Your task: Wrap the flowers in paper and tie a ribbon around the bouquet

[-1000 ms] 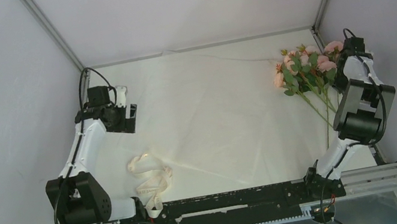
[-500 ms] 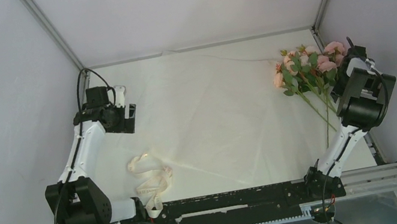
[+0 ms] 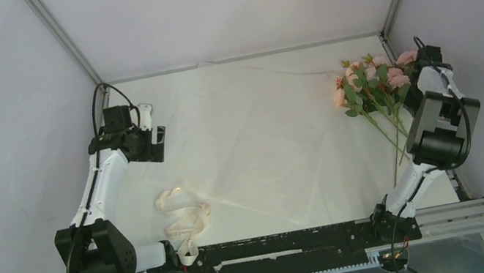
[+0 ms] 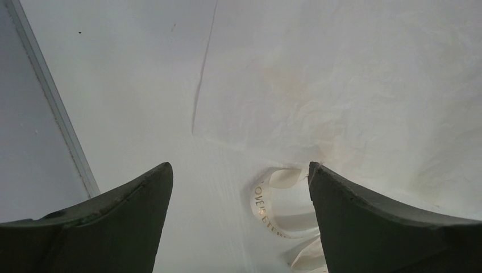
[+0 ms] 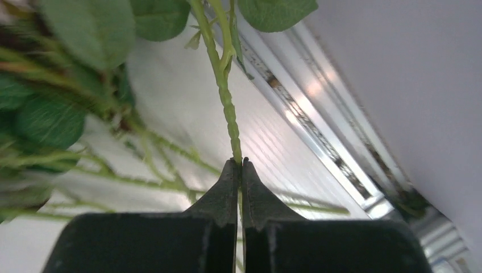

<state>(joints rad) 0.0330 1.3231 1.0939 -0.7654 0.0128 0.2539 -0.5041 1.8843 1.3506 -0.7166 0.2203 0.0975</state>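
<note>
Early stage. Big paper [image 3: 262,140] spread flat on surface [image 4: 125,68], nothing wrapped yet. Loose flowers [image 3: 371,85] lie at far right. The right hand [image 5: 239,168] is pinched together on one green stem of flowers. The left hand [image 4: 239,170] is wide apart and empty, near paper's left edge. Curly ribbon [image 3: 183,220] lies near left, not tied.

1. Light in the overhead view was soft and even, bright on the paper [image 3: 262,140], with only faint shadows.
2. In the right wrist view the flowers [image 5: 51,114] at left were smeared and unfocused; one stem [image 5: 227,108] at centre was sharp.
3. Glare spotted the metal rail [image 5: 301,111] there.
4. The left wrist view was bright and clear.
</note>
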